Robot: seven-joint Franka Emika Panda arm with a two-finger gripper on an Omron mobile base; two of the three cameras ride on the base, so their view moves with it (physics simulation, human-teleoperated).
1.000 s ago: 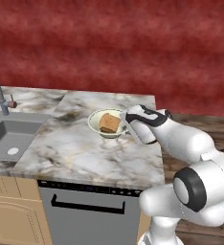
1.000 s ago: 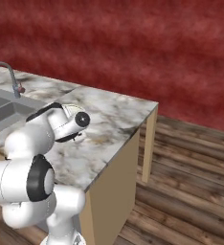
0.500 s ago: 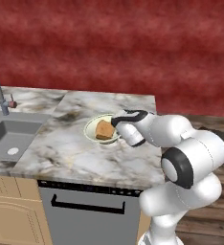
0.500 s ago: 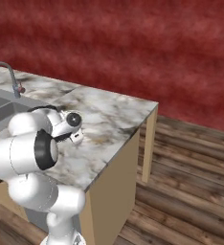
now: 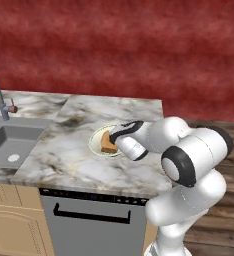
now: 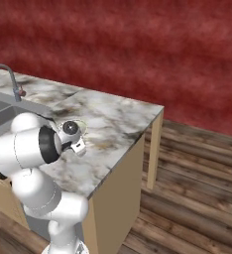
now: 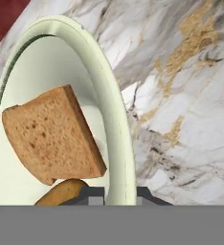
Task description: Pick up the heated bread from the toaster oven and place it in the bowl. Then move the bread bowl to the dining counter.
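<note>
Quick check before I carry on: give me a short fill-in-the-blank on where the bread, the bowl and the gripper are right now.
1. The heated bread lies inside the ____.
2. The bowl rests on the marble ____.
3. The gripper straddles the bowl's ____, one fingertip inside and one outside.
4. To the left of the bowl in the left base view, set into the counter, is the ____.

Missing words: bowl; counter; rim; sink

Rendered home kitchen. Marble tabletop (image 5: 84, 165) with brown veining, steel sink (image 5: 9, 145) and curved faucet (image 5: 0, 97) at left, dishwasher (image 5: 91, 222) under tabletop, cream cabinet door (image 5: 11, 227), red wall (image 5: 119, 45), wood plank floor (image 6: 192, 188).
</note>
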